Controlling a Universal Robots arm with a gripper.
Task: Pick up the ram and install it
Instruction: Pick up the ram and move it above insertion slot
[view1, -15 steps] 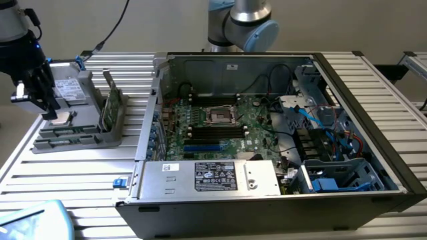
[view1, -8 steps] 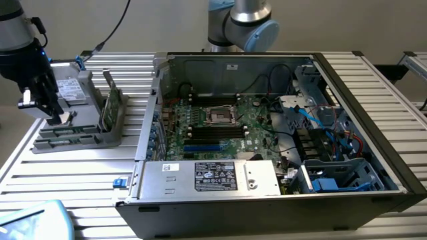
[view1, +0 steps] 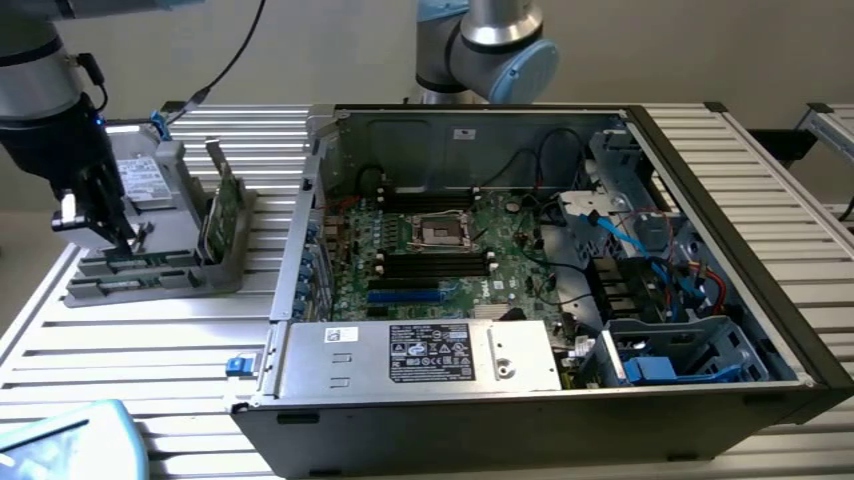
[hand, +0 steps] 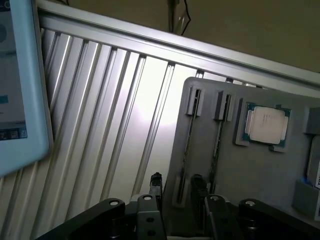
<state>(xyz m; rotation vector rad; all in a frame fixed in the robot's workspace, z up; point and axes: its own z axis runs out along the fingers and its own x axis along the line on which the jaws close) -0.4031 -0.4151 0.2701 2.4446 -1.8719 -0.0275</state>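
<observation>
Ram (view1: 223, 215) stands on edge in the grey holder (view1: 134, 290) at the exterior view's left, about mid-height in frame. Its top edge is free above the holder slot. My read on handling: v. light, thin, stiff along its length, but not to be bent or twisted. Chips and contact edge are prob. fragile, so no hard squeeze and nothing on the bottom edge. Best hold imo is the exposed upper part, pads on the two flat faces near mid-length, so it hangs balanced. Bare PCB is smooth and could slip or swing if gripped off-centre. Gripper (view1: 118, 232) hangs over the holder's far-left part, right over the ram, w/ the drive (view1: 140, 180) just behind it. In the wrist view the gripper (hand: 176, 181) has its fingers (hand: 156, 182) spread and carries nothing. A narrow holder (hand: 270, 175) slot shows in the gap; a stick sits in it. CPU (hand: 265, 125) lies in its pocket on the holder, near. Open case (view1: 400, 135) takes centre and right of the exterior frame, and its black slots (view1: 430, 262) are well apart from the ram.
</observation>
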